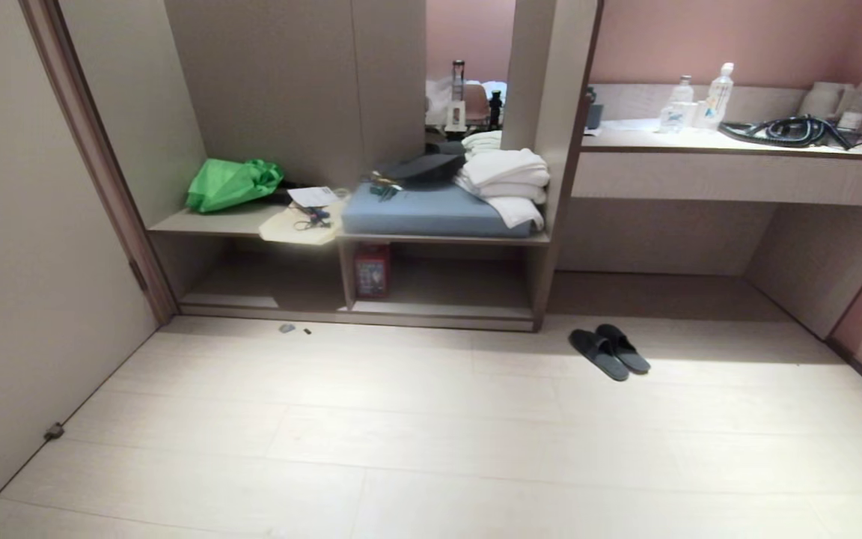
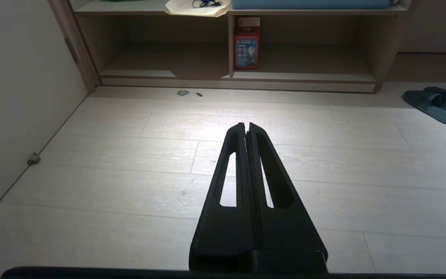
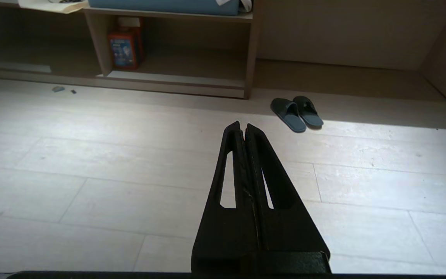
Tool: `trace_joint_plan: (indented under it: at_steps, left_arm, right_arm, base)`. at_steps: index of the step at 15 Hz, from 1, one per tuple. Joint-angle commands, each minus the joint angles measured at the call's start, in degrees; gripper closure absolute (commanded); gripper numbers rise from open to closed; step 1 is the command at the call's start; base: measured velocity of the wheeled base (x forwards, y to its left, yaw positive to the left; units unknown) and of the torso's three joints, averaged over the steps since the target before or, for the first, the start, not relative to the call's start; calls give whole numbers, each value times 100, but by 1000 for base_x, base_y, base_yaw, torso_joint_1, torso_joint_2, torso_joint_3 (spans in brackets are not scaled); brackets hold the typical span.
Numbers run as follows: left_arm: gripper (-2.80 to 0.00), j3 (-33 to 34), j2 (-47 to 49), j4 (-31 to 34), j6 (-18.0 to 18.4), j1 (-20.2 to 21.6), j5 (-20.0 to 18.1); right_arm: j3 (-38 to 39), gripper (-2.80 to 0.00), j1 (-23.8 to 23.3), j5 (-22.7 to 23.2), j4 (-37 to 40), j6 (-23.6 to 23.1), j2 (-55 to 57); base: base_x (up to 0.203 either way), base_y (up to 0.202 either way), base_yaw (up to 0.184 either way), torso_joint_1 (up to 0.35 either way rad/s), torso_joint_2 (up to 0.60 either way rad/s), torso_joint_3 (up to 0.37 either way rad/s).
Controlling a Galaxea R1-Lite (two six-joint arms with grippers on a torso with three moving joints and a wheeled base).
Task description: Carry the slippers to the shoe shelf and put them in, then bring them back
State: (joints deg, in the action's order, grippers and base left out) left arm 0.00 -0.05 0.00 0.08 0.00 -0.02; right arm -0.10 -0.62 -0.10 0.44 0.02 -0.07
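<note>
Slippers (image 1: 609, 352) lying as a pair on the pale floor (image 1: 401, 434), lower right of centre in the head view, side by side and touching, just outside the right end of the built-in unit and in front of the dark recess under the long counter (image 1: 738, 142); not yet carried anywhere.

Shoe shelf (image 1: 438, 307) low in the middle of that same frame, a wide cubby with a pale base board, a vertical divider and a red box (image 1: 372, 269) beside the divider; well apart from the slippers, off to their left in the frame.

Right gripper (image 3: 242, 128) clenched, fingers pressed flat together, gripping nothing, hovering over bare floor; slippers (image 3: 296, 113) just up and right of its tip in the right wrist view, near.

Left gripper (image 2: 247, 126) likewise clamped on nothing; slippers (image 2: 436, 104) far out at the right edge of its view, well apart.

So, by judgement: right arm the nearer one, with the pair ahead of it and slightly to its right.

Long axis of the slippers running diagonally, from upper left to lower right in the head view; banded toe ends at upper left, towards the unit's end panel, open heels at lower right, towards the camera.

Likely need: opening the clenched right fingers and approaching across that slanted axis, rather than along it.
</note>
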Motion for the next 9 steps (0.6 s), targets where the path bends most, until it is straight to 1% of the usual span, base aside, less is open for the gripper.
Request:
trace_joint_plan:
  at_steps: [1,9]
  left_arm:
    - [0,0,5,0,1,0,2]
    - [0,0,5,0,1,0,2]
  right_arm:
    - [1,0,1,1,0,6,7]
    - [8,0,1,1,0,6,7]
  base:
    - [-193,0,3,7,7,2]
    - [-198,0,2,3,0,1]
